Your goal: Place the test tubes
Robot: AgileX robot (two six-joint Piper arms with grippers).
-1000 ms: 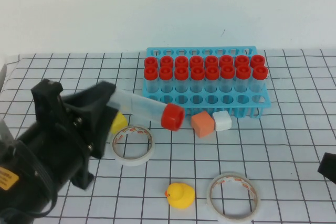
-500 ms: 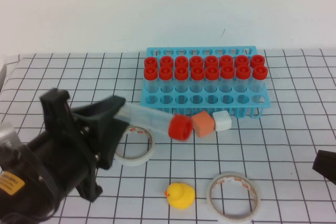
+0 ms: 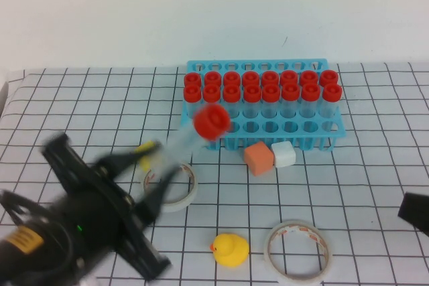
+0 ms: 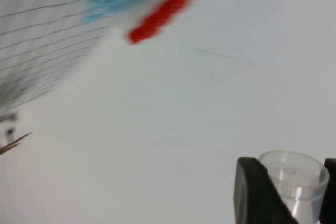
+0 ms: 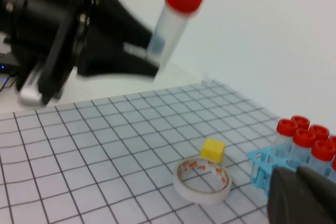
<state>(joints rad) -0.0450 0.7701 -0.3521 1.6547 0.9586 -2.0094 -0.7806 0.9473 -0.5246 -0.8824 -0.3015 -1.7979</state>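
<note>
While left gripper [image 3: 155,165], jaws pinching test tube [image 3: 194,134], hangs above tape roll [image 3: 186,192]: right gripper [image 3: 415,212] right edge, jaws seemingly closed.

Red-capped test tube [image 3: 190,138] tilted aloft near blue rack [image 3: 315,140].

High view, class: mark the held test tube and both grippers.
test tube [image 3: 212,122]: high view, on its red cap.
left gripper [image 3: 166,160]: high view, lower left, between fingers holding the tube.
right gripper [image 3: 410,211]: high view, right edge, shut fingers.
</note>
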